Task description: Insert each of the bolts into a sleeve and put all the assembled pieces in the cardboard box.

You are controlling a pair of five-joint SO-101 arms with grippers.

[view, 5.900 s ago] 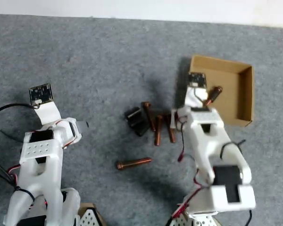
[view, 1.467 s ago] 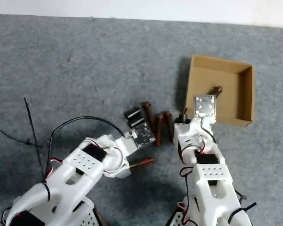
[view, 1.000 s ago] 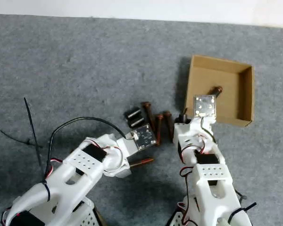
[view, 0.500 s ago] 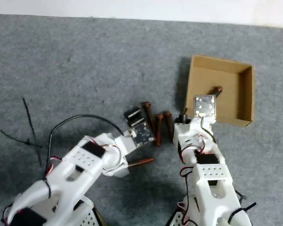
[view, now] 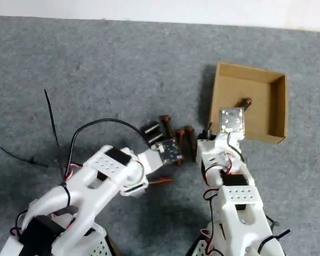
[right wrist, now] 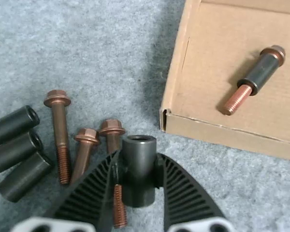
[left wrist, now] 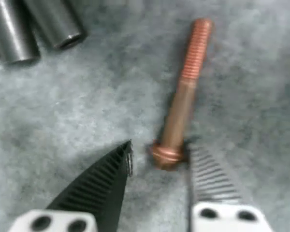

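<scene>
Though parked wide left 5.9 s ago, now leans in with left gripper [left wrist: 160, 149] spread astride the head of a bolt [left wrist: 183, 92] on grey mat [left wrist: 87, 96]. Further right, pinches a sleeve [right wrist: 139, 145] in right gripper [right wrist: 137, 158], unmoved for 1.5 s. Shows 1 assembled piece [right wrist: 253, 79] inside cardboard box [right wrist: 208, 72].

Soft, even light comes from overhead, fairly bright on the grey mat [view: 96, 64]. My left arm [view: 109, 173] throws a faint, diffuse shadow, and the cardboard box [view: 256, 96] throws a darker one beside its wall. The sleeve [right wrist: 137, 179] I hold carries a pale sheen.
</scene>
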